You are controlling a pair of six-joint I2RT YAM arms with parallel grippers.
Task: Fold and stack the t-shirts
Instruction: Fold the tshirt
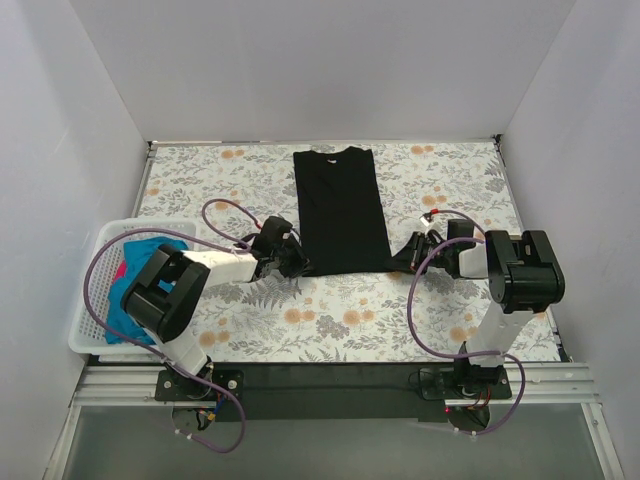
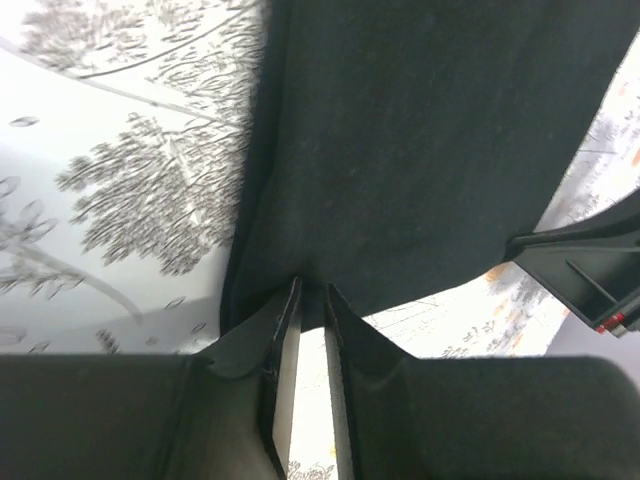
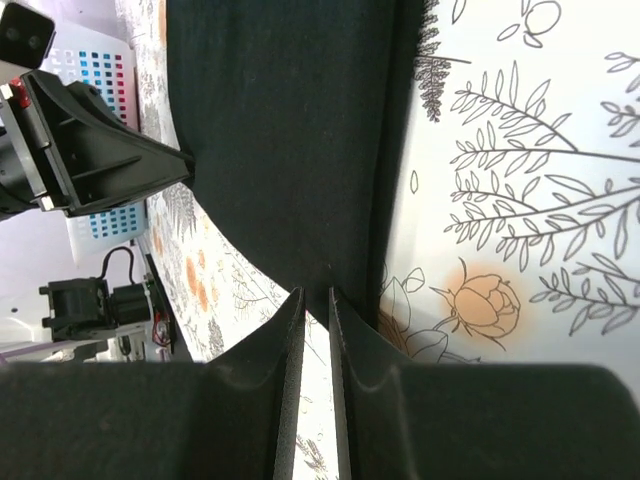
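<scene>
A plain black t-shirt (image 1: 340, 208) lies in the middle of the table as a long narrow strip, collar at the far end. My left gripper (image 1: 293, 262) is at its near left corner, and in the left wrist view its fingers (image 2: 312, 290) are nearly together, opening at the black hem (image 2: 420, 150). My right gripper (image 1: 405, 258) is at the near right corner, its fingers (image 3: 317, 295) pinched on the hem (image 3: 290, 130). A teal-blue t-shirt (image 1: 125, 310) and a bit of pink-red cloth (image 1: 120, 270) lie in the basket.
The white lattice basket (image 1: 85, 325) stands at the table's left edge, beside my left arm. It also shows in the right wrist view (image 3: 95, 70). The table has a floral cloth (image 1: 450, 180) and white walls on three sides.
</scene>
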